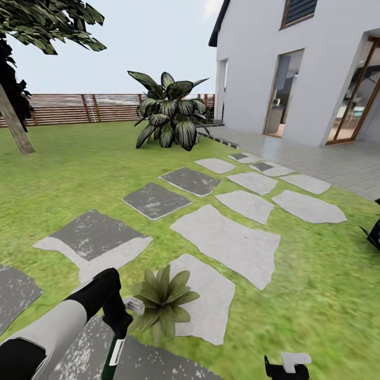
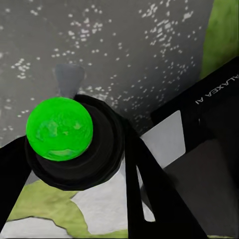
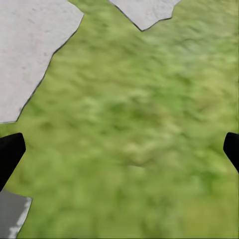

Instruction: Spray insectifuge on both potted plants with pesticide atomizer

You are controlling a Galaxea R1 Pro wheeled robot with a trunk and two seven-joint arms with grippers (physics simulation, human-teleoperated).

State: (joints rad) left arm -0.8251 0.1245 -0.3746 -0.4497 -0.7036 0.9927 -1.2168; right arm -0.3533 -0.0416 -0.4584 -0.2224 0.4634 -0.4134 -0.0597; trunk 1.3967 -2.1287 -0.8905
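My left gripper point(image 1: 116, 315) is shut on the pesticide atomizer point(image 1: 112, 357), a green bottle with a black head and a pale nozzle point(image 1: 134, 304). The nozzle points at a potted plant point(image 1: 163, 300), a low rosette of pointed green leaves just beyond it, at the edge of a pale stepping stone point(image 1: 208, 301). Its pot is hidden under the leaves. In the left wrist view the atomizer's bright green round top point(image 2: 59, 128) sits in a black collar between the gripper's dark fingers point(image 2: 149, 194). My right gripper point(image 1: 287, 368) hangs open over bare grass point(image 3: 134, 129), its fingertips point(image 3: 10, 154) wide apart.
Flat stepping stones point(image 1: 227, 240) cross the lawn toward grey paving point(image 1: 327, 158) beside a white house point(image 1: 274, 63). A big dark broad-leaved bush point(image 1: 169, 113) stands before a brown slat fence point(image 1: 79, 108). A tree trunk point(image 1: 15, 126) rises at far left. A dark object point(image 1: 373, 233) pokes in at the right edge.
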